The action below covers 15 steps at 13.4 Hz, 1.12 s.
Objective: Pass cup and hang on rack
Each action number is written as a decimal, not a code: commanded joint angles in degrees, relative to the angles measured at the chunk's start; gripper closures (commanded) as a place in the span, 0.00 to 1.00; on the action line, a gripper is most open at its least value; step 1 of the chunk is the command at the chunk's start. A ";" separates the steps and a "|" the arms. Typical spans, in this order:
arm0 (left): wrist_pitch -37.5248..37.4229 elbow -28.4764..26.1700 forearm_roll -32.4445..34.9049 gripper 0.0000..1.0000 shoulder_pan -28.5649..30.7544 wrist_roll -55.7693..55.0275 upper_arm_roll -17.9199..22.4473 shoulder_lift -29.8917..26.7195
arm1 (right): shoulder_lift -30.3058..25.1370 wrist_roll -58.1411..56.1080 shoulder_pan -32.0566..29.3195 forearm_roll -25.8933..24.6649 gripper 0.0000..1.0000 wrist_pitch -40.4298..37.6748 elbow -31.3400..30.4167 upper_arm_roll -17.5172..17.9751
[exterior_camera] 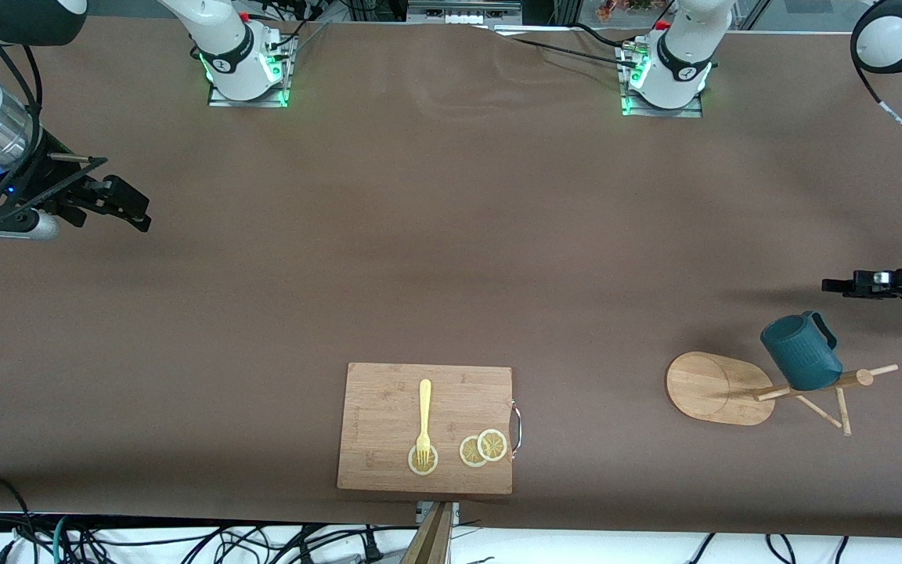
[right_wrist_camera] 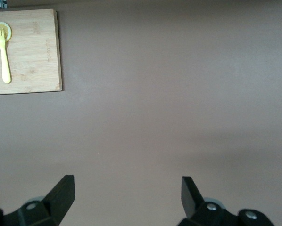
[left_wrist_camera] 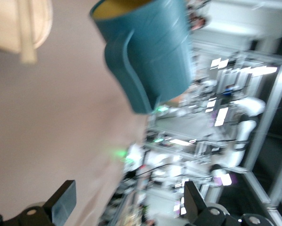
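Two arms are in my views, and neither has hold of anything. My left gripper point(exterior_camera: 835, 286) hangs in the air at the left arm's end of the table, just beside the cup point(exterior_camera: 801, 352) but apart from it. In the left wrist view its two fingers point(left_wrist_camera: 62, 201) stand wide apart with nothing between them, and the cup point(left_wrist_camera: 148, 52) shows ahead of them, handle toward the camera and the yellow inside just visible at its rim.

That cup rests on the rack point(exterior_camera: 764, 388), tilted, its handle sticking up free of the pegs. From the front view I cannot tell exactly which peg carries it, because the teal body covers the joint. The rack's oval base point(exterior_camera: 713, 386) sits flat on the brown table point(exterior_camera: 451, 251), with the pole and thin pegs reaching out toward the left arm's end of the table in that view.

My right gripper point(exterior_camera: 130, 205) waits in the air over bare table at the right arm's end, well apart from everything else. Its wrist view shows the fingers point(right_wrist_camera: 61, 195) spread wide and empty, with only the brown surface under them.

Near the table's edge closest to the front camera lies a board point(exterior_camera: 426, 427) with a metal handle on the side toward the rack. On it rest a yellow fork point(exterior_camera: 423, 419), its tines on one lemon slice point(exterior_camera: 422, 460), and two more slices point(exterior_camera: 483, 447) overlapping each other beside it.
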 commanded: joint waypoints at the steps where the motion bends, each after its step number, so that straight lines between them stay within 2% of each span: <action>1: 1.27 0.07 16.12 0.00 -5.88 -0.93 0.82 -8.94 | 0.57 -0.40 0.18 -0.23 0.00 -0.58 1.34 0.07; 3: 3.99 -0.63 23.45 0.00 -9.31 -2.07 0.46 -13.69 | 0.48 -0.40 0.18 -0.32 0.00 -0.50 1.34 0.07; 5: 4.79 -1.68 29.50 0.00 -14.57 -12.04 0.29 -18.17 | 0.57 -0.40 0.18 -0.41 0.00 -0.49 1.78 0.07; 8: 3.74 -2.12 42.77 0.00 -28.62 -16.31 0.29 -25.03 | 0.57 -0.58 0.09 -0.32 0.00 -0.41 2.05 0.07; 9: 3.13 -2.12 45.16 0.00 -32.58 -17.62 0.29 -26.96 | 0.66 -0.58 0.18 -0.32 0.00 -0.41 2.05 0.07; 11: -0.54 -0.81 49.64 0.00 -37.61 -15.02 0.20 -28.99 | 0.75 -0.58 0.18 -0.23 0.00 -0.41 2.05 0.07; 12: -1.61 -0.55 49.84 0.00 -39.02 -14.48 0.20 -31.61 | 0.75 -0.58 0.18 -0.23 0.00 -0.41 2.05 0.07; 15: 2.49 -0.80 47.74 0.00 -39.30 -14.39 -0.51 -30.77 | 0.75 -0.58 0.18 0.03 0.00 -0.41 2.05 0.15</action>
